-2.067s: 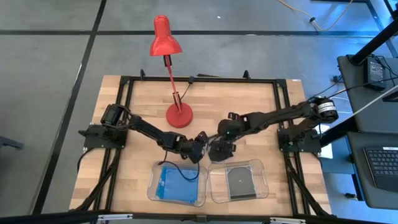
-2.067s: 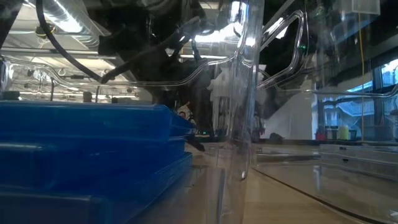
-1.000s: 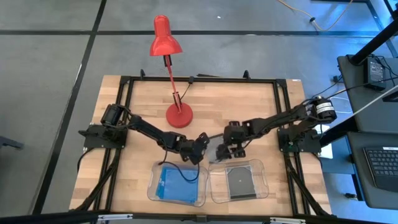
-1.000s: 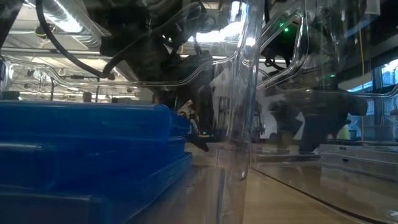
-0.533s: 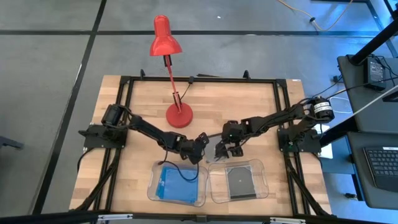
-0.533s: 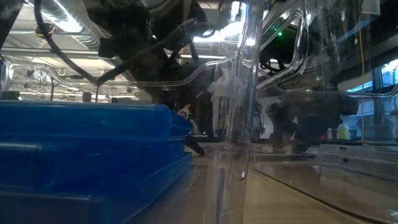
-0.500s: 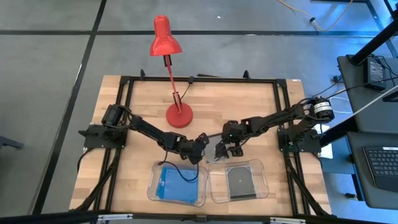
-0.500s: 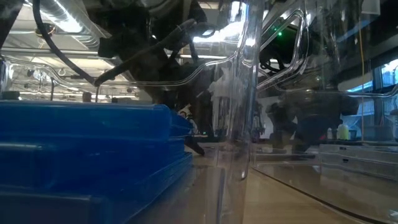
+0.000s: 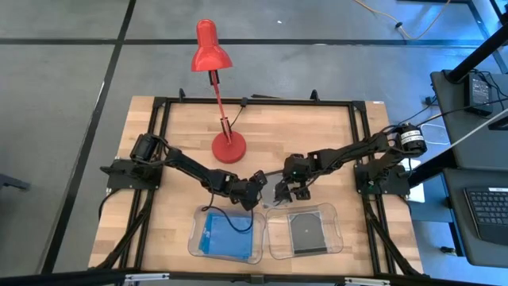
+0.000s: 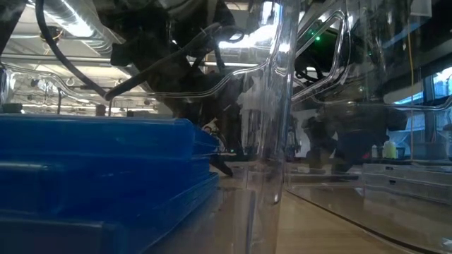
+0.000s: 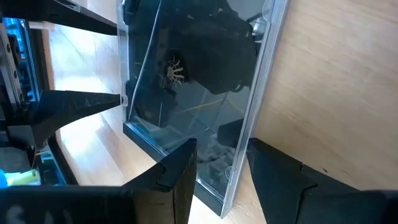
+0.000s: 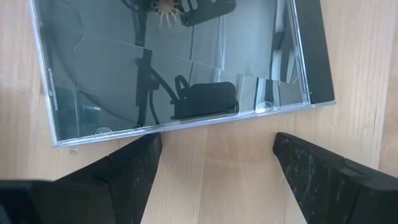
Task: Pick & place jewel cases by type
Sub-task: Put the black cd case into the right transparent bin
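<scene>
From the high view you see a dark jewel case [image 9: 274, 188] at frame centre on the bench [image 9: 317, 135], between the left pincer [image 9: 255, 187] and right pincer [image 9: 292, 191]. In your left wrist view the left pincer [image 11: 221, 171] is part open at its glossy clear-edged rim. Your right wrist view shows the right pincer [image 12: 214, 158] spread, apart from the flat-lying case.
</scene>
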Tool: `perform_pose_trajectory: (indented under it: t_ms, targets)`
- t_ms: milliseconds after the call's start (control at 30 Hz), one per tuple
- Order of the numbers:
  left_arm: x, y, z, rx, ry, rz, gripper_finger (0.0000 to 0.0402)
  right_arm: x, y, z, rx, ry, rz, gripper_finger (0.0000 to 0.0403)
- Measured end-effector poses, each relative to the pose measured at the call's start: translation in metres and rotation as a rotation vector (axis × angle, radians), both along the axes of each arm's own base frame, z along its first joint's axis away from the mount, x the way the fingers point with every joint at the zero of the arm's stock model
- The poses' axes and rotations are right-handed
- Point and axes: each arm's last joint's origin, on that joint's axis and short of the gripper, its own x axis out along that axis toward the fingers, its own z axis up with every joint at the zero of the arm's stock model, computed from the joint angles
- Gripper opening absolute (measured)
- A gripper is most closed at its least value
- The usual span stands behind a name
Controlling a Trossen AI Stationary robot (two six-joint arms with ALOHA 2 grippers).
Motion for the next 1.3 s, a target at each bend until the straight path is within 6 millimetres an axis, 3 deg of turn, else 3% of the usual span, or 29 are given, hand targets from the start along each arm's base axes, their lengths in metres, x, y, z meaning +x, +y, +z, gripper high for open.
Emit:
perform_pose_trajectory:
  t_ms: [233, 500, 633, 1300]
  targets:
    - [-0.0002, -0.0013, -0.0005, 0.006, 0.002, -0.009, 0.0153, 0.0001, -0.0001, 0.0, 0.0, -0.001, 0.0, 0.0322]
    - [0.0008, -0.001, 0.0004, -0.003, -0.017, 0.011, 0.0219, 0.0001, -0.0002, 0.0, 0.001, -0.002, -0.001, 0.0322]
    - [0.0011, -0.0005, 0.0007, -0.012, -0.03, 0.041, 0.0234, 0.0005, -0.0001, -0.0001, 0.004, -0.01, 0.001, 0.0322]
    - [0.0011, -0.0066, 0.0013, 0.062, -0.061, 0.036, 0.0187, 0.0024, 0.0001, 0.0001, 0.017, -0.034, -0.014, 0.0322]
